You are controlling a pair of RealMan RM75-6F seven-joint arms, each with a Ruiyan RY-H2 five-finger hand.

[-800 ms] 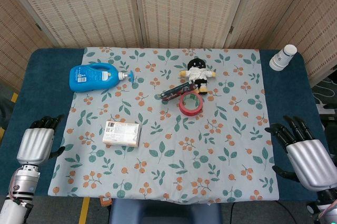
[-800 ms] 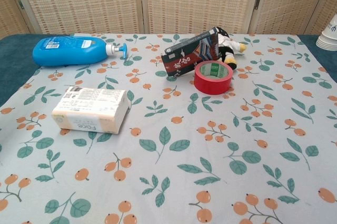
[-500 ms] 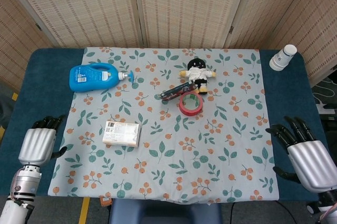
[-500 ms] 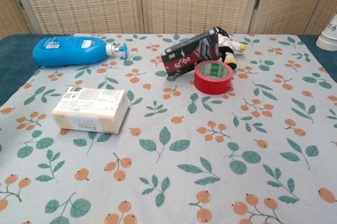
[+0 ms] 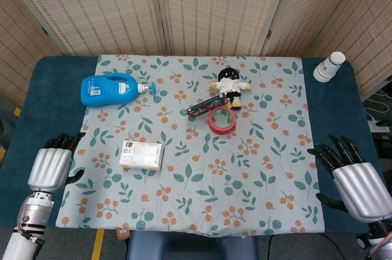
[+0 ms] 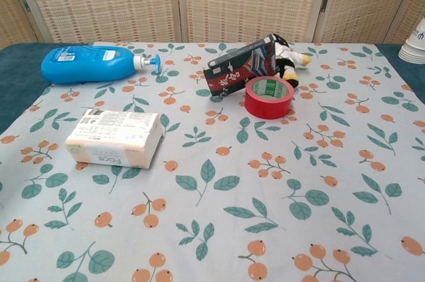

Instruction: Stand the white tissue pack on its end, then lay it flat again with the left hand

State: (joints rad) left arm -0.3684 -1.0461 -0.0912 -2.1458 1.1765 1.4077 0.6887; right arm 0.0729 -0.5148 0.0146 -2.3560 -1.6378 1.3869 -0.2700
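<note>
A: Start with the big things. What carries everything?

B: The worktop (image 5: 37, 89), dark blue, with a leaf-and-berry cloth (image 5: 245, 168) over its middle. On the cloth, far left, a blue detergent bottle (image 5: 109, 89) lies on its side. Right of it, far centre, a dark printed box (image 6: 239, 66) leans by a small doll (image 5: 229, 82), and a red tape roll (image 5: 221, 120) sits just in front. A white paper cup stack (image 5: 329, 66) stands at the far right corner, off the cloth.

A: And the tissue pack?

B: The white tissue pack (image 5: 141, 154) lies flat on the left part of the cloth, nearer than the bottle and well apart from it, printed face up.

A: The hands?

B: The left hand (image 5: 51, 165) is at the near left edge, beside the cloth and left of the pack, holding nothing. Its fingers point toward the far side; how far they are spread I can't quite make out from above. The right hand (image 5: 355, 177) is at the near right edge, fingers fanned apart, holding nothing. Neither shows in the chest view.

A: How would the pack handle?

B: I'd judge it light and soft, film-wrapped, so a little slippery and apt to dent under a hard squeeze. Taking it across the long sides near one end, then tipping it up onto a short end, looks soundest. That end is narrow, so it may topple if released crooked.
</note>
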